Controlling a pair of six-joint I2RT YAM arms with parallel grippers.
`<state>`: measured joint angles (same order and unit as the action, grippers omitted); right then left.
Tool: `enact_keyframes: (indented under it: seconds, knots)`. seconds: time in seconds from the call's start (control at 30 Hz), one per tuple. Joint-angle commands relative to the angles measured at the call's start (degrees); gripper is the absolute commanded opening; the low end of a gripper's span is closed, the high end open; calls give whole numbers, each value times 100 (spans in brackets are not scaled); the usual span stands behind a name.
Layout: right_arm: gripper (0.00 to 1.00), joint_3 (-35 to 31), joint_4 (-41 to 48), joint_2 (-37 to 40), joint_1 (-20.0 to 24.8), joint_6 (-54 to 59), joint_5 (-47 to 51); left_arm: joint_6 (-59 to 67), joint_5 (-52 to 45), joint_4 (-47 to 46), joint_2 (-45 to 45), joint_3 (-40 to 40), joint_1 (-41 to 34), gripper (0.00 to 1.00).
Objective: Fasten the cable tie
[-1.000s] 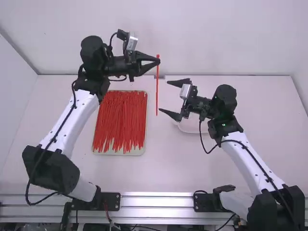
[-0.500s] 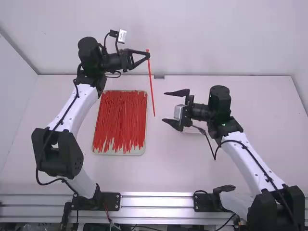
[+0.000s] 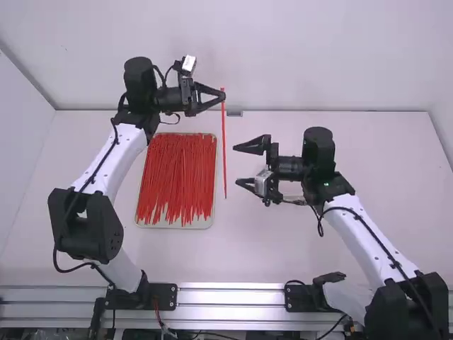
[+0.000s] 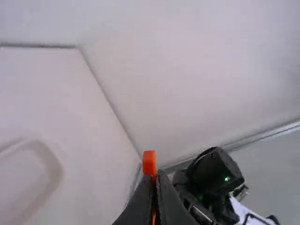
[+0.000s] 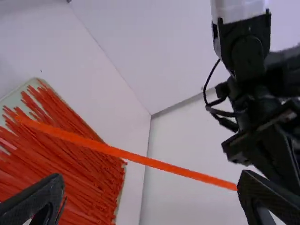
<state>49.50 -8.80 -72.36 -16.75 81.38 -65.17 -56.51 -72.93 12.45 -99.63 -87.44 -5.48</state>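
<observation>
Nearest, the right gripper (image 3: 241, 164) is spread wide with nothing in it, just right of the lower part of the cable tie (image 3: 224, 142), its fingers facing left toward the strap. The tie hangs as one straight red strap, with its lower tip by the right edge of the tray (image 3: 173, 224) holding the spare ties (image 3: 177, 177). I can't tell if the tip touches the table (image 3: 368, 142). Farther back, the left gripper (image 3: 218, 95) is raised over the tray's far right corner and pinches the tie's top end, with a short stub poking past its fingertips in the left wrist view. Likely risks:
- The strap is thin and held at one end only, so the right fingers could close beside it or knock it swinging.
- The left pinch sits at the very end, so a sideways tug could pull the tie free and drop it among identical ties.
- If that pinched end is the head, the fingers may cover the slot and block threading.
- The tail may buckle or twist when bent round.
</observation>
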Motion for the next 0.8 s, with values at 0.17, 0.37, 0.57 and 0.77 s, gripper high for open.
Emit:
enact_keyframes:
  seconds: [0.17, 0.37, 0.57, 0.77]
  knots:
    - [98, 146, 26, -42, -68, 1196, -168, -730, -149, -24, -15, -103, -52, 3]
    - [95, 146, 4, -42, -238, 1543, -238, -1016, -140, -26, -15, -101, -52, 3]
    - [68, 146, 4, -42, -358, 1661, -258, -944, -116, -367, -15, -101, -164, 2]
    - [43, 146, 7, -42, -350, 1661, -424, -911, -103, -514, -15, -101, -164, 2]
